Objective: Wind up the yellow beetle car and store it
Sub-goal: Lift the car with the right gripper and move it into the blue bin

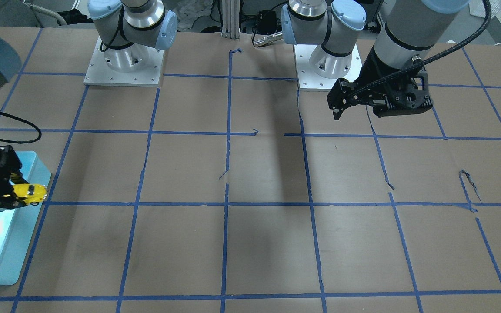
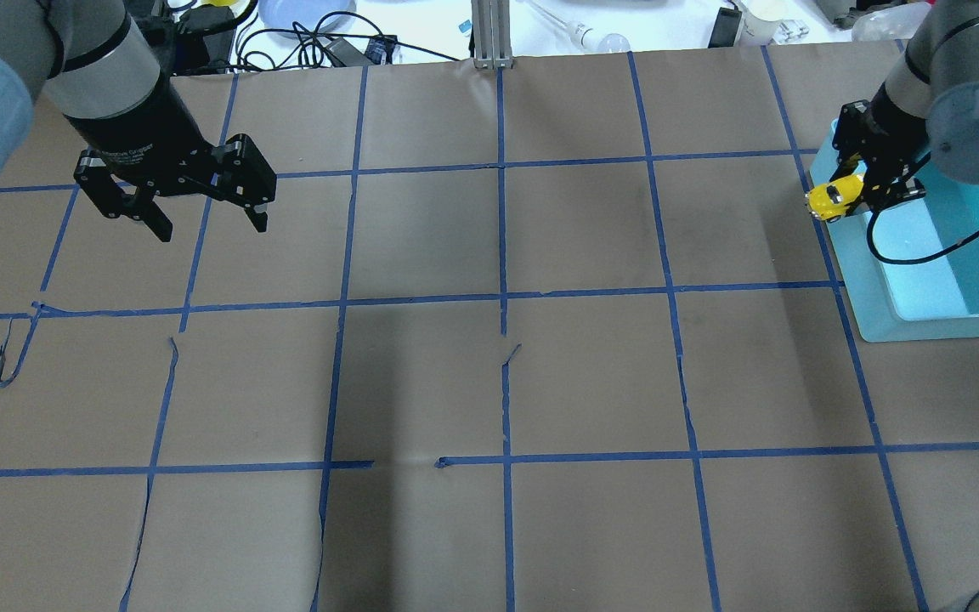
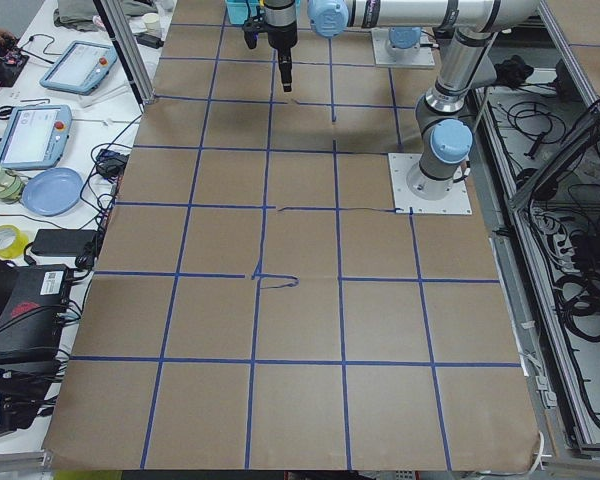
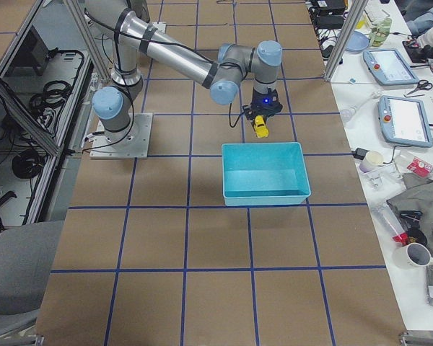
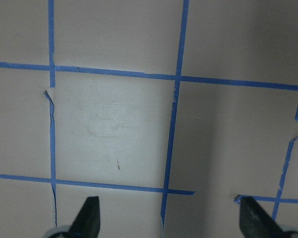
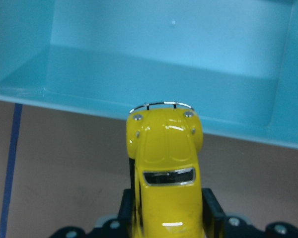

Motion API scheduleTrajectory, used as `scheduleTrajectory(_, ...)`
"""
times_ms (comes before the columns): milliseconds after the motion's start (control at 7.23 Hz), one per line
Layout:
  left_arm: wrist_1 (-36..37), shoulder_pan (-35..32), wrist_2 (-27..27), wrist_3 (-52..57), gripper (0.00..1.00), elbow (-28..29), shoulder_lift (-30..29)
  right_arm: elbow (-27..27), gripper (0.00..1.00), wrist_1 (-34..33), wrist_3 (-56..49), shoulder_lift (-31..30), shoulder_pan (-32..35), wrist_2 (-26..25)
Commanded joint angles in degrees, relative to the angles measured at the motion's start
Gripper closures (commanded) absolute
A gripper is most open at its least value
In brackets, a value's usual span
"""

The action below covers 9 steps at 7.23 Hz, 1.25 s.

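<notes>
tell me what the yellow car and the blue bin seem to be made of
yellow beetle car: glossy painted shell, likely die-cast metal or hard plastic; sharp highlights on the hood, chrome-looking bumper.
light blue bin: smooth moulded plastic by the look; even colour, rounded corners, soft sheen.

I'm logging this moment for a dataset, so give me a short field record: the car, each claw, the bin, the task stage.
car: yellow beetle car, nose at the bin's rim, not inside
right claw: shut on the car's sides
left claw: open, holding nothing, above the taped table
bin: light blue bin, open-topped, at the robot's right end
stage: car not yet stored
</notes>
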Motion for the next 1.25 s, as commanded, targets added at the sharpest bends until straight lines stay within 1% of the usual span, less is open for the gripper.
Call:
scheduleTrajectory(0,-0.06,0.01,0.03,0.03,0.00,0.00,0.00,-1.88,0.85,0.70,-8.56,3.77,-9.19,1.15)
scheduleTrajectory(138,0.03,0.09,0.03,0.03,0.00,0.00,0.00,-1.97,0.90,0.44,-8.75,5.78,-11.15,5.08)
scheduleTrajectory(277,-0.06,0.01,0.03,0.12,0.00,0.00,0.00,-1.88,0.90,-4.09,-9.62,7.80,-12.04,4.68)
scheduleTrajectory(415,0.03,0.01,0.03,0.29,0.00,0.00,0.00,-1.88,0.90,-5.18,-11.37,9.13,-13.26,4.42)
scheduleTrajectory(553,-0.06,0.00,0.03,0.29,0.00,0.00,0.00,-2.14,0.90,-5.97,-10.78,11.32,-13.80,4.33)
scheduleTrajectory(692,-0.06,0.00,0.03,0.29,0.00,0.00,0.00,-1.53,0.90,-7.63,-10.69,11.95,-13.80,2.24)
scheduleTrajectory(830,-0.06,0.00,0.03,0.29,0.00,-0.09,0.00,-1.18,0.87,-8.00,-9.91,12.30,-13.80,1.18)
scheduleTrajectory(969,-0.06,0.00,0.03,0.29,0.00,-0.09,0.00,-1.00,0.82,-7.91,-7.46,12.39,-13.80,1.17)
scheduleTrajectory(1107,-0.14,0.00,0.12,0.29,0.00,-0.09,0.09,-1.09,0.63,-7.56,-5.26,12.39,-13.80,1.34)
